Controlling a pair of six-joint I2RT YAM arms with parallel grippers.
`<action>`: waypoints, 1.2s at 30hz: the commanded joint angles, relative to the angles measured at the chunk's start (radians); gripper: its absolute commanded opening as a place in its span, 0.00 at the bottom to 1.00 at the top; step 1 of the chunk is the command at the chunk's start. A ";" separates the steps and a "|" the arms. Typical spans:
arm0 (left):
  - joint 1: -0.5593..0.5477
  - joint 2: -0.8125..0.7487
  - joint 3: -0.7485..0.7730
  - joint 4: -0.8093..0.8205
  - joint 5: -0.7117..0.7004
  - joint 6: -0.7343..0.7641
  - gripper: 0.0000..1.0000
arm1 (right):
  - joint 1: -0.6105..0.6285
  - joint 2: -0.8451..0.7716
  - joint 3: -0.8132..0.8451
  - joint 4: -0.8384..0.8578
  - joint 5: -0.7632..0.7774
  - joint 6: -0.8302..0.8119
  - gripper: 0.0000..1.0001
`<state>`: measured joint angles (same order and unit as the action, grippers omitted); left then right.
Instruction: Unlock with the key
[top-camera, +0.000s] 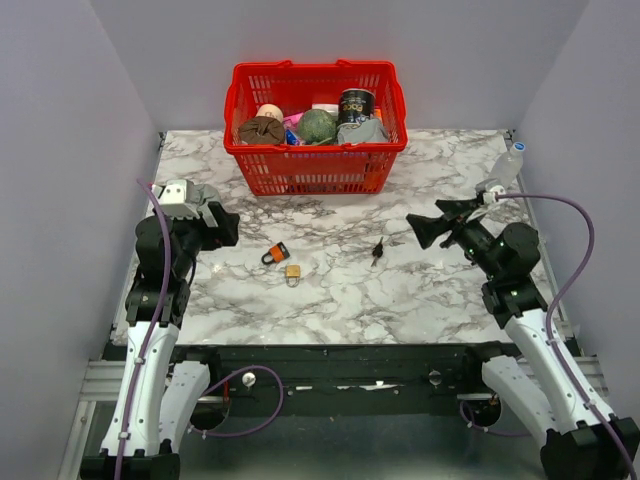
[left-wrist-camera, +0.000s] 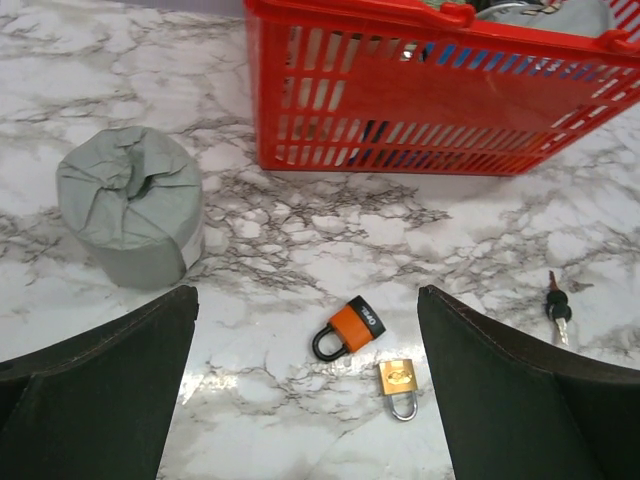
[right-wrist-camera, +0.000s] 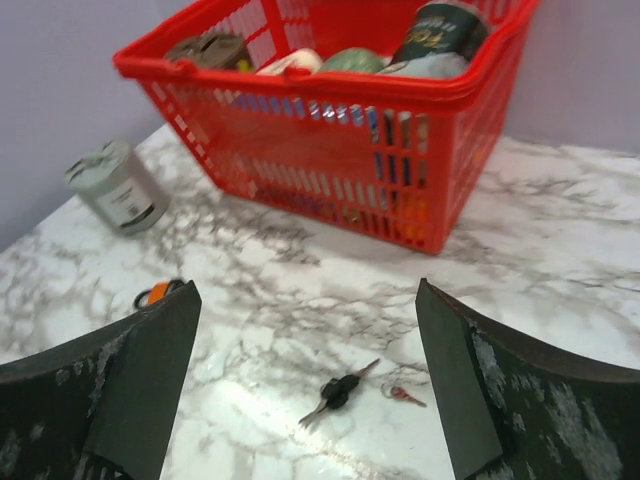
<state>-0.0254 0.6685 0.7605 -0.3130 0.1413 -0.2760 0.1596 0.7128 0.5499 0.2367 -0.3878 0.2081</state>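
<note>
Approach stage, nothing grasped yet: I see the key lying flat on the marble table, just ahead of the right gripper, whose jaws stand spread wide and empty. Left gripper is likewise spread and empty, near the orange-and-black padlock and the brass padlock, which lie close together, apart from the key. Next move, by my reckoning: lower the right arm and pinch the key's black head, a thin, low target; which padlock it fits I cannot tell.

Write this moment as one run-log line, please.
left gripper: open, empty | right gripper: open, empty | key: lying on table, untouched | orange padlock, brass padlock: left of key
</note>
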 joint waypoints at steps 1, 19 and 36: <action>0.007 -0.003 -0.012 0.060 0.175 0.012 0.99 | 0.128 0.046 0.088 -0.154 -0.039 -0.056 0.95; 0.002 -0.017 -0.030 0.087 0.285 0.067 0.98 | 0.380 0.520 0.251 -0.419 0.331 0.082 0.83; -0.007 -0.024 -0.033 0.084 0.276 0.063 0.99 | 0.363 0.916 0.438 -0.543 0.444 0.100 0.68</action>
<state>-0.0284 0.6567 0.7380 -0.2481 0.4049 -0.2207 0.5079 1.5761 0.9348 -0.2371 -0.0265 0.2840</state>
